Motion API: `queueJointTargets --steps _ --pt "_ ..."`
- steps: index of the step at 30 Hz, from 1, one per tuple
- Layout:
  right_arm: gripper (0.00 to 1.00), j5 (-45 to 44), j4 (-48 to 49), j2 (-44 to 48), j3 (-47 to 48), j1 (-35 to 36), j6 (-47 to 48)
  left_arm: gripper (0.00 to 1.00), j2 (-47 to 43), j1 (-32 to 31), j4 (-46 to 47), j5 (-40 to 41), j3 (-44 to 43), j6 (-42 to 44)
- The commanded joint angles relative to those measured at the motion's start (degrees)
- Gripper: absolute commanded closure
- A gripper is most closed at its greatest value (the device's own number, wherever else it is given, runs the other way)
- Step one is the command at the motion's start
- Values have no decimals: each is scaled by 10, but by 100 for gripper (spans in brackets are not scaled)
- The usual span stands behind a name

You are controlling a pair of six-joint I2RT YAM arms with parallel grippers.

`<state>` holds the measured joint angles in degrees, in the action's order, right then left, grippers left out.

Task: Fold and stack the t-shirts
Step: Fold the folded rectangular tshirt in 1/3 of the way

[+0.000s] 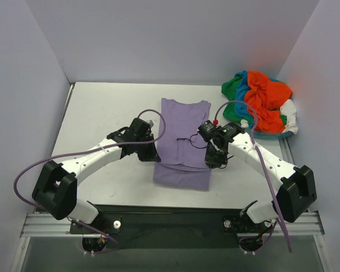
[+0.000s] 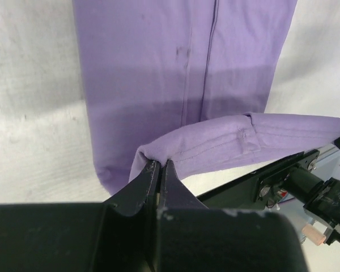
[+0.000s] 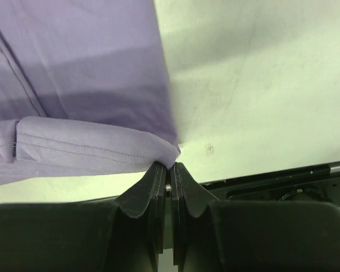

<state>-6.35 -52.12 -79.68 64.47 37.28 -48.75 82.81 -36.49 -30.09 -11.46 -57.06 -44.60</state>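
A lavender shirt (image 1: 184, 122) lies flat mid-table (image 1: 102, 113), with one stitched edge raised over the cloth. The left gripper (image 2: 160, 166) is clenched on that edge's left end and the right gripper (image 3: 170, 169) on its right end. A heap of orange, green, blue and white shirts (image 1: 262, 102) sits well apart in the far right corner.
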Motion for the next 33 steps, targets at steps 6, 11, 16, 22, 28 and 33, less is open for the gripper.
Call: queueJointTargets --steps 6,11,16,22,28,33 --pt "100 13 -4 -108 107 -70 119 100 89 41 30 -22 -95 43" --pt "100 23 0 -168 144 -95 153 100 137 59 27 -22 -132 51" --pt "100 31 2 -212 184 -121 175 100 194 70 34 -34 -181 57" --pt "100 45 2 -269 235 -145 200 100 240 88 22 -30 -231 59" --pt "100 59 1 -315 284 -170 214 100 271 101 9 -32 -263 59" --pt "100 89 -1 -346 304 -179 219 100 283 103 7 -30 -271 54"
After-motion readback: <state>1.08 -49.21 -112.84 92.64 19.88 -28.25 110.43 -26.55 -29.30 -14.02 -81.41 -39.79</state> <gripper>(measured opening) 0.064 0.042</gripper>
